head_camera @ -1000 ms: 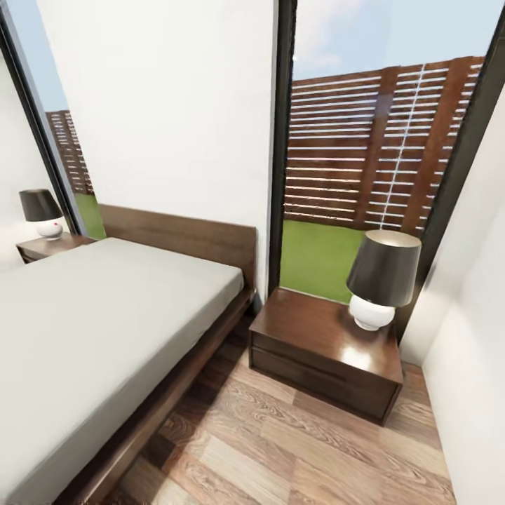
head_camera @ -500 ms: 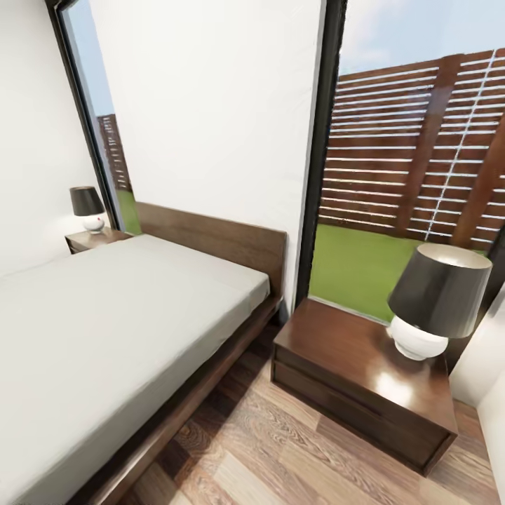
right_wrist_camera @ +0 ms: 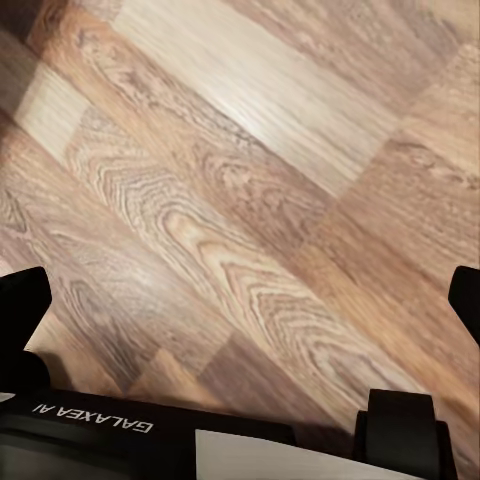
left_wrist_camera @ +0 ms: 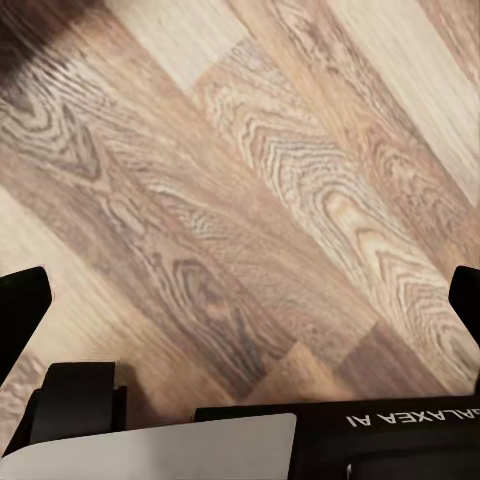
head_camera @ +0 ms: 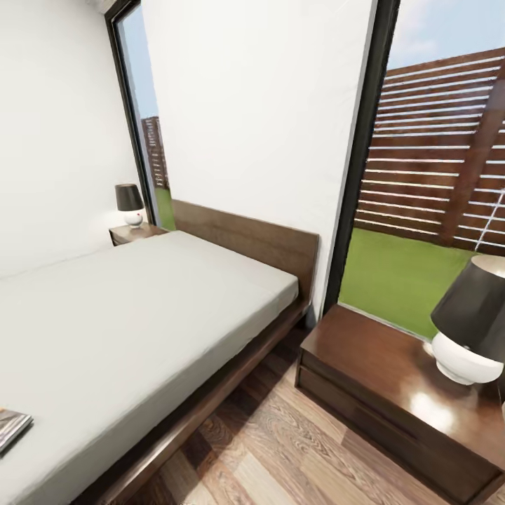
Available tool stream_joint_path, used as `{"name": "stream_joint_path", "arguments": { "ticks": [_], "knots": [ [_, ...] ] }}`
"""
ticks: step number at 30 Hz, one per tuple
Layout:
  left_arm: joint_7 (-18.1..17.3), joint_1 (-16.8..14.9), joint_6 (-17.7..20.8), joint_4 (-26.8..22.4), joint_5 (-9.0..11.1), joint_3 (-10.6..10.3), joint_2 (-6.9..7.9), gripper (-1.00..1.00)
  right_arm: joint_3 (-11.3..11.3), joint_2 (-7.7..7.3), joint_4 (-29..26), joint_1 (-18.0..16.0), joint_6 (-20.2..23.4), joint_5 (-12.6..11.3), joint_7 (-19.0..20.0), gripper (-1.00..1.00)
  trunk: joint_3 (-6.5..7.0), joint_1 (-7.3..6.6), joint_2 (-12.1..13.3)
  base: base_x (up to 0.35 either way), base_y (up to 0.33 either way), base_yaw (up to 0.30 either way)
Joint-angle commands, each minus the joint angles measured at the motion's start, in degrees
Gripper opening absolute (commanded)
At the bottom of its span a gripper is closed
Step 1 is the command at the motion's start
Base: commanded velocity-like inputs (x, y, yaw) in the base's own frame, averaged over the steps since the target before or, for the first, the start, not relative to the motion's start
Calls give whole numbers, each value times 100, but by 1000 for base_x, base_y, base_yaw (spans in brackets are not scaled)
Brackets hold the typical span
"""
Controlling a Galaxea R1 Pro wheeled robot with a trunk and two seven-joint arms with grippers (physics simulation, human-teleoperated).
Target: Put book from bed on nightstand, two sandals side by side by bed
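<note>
The bed [head_camera: 140, 315], with its dark wood frame and off-white mattress, runs from the lower left to the headboard against the white wall. The book [head_camera: 10, 428] lies flat on the mattress at the picture's left edge, only partly in frame. One nightstand [head_camera: 393, 393] with a dark-shaded lamp [head_camera: 471, 322] stands right of the bed; another nightstand [head_camera: 133, 233] with a lamp stands at the far side. The sandals are out of view. In the wrist views my left gripper [left_wrist_camera: 240, 300] and right gripper [right_wrist_camera: 240, 295] hang open over bare plank floor, with nothing between the fingers.
Tall dark-framed windows [head_camera: 435, 210] flank the wall behind the headboard, with grass and a slatted fence outside. A strip of wood floor [head_camera: 280, 449] lies between the bed frame and the near nightstand.
The camera has swung left, so the whole picture has shifted right. The near nightstand and lamp now sit at the right edge, and the book has come into frame at the lower left.
</note>
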Motion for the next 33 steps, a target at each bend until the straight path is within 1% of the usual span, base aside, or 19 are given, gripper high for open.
{"name": "stream_joint_path", "arguments": {
  "ticks": [1, 7, 13, 23, 30, 33],
  "knots": [
    [-25, -5, -13, 10, -3, 31, 1, 100, 22, -1, 26, -9, -37, -45, 30, 100, -5, -1, -3, 0, 0, 289],
    [-25, -5, -13, 9, -3, 31, 1, 100, 22, -1, 26, -9, -37, -45, 30, 100, -5, -1, -3, 15, 0, 289],
    [-25, -5, -13, 9, -3, 31, 1, 100, 22, -1, 26, -9, -37, -45, 30, 100, -5, -1, -3, 174, 0, 289],
    [-25, -5, -13, 9, -3, 31, 1, 100, 22, -1, 26, -9, -37, -45, 30, 100, -5, -1, -3, 12, 0, 289],
    [-25, -5, -13, 9, -3, 31, 1, 100, 22, -1, 26, -9, -37, -45, 30, 100, -5, -1, -3, 188, -81, 289],
    [-25, -5, -13, 9, -3, 31, 1, 100, 22, -1, 26, -9, -37, -45, 30, 100, -5, -1, -3, 60, -31, 289]
  ]
}}
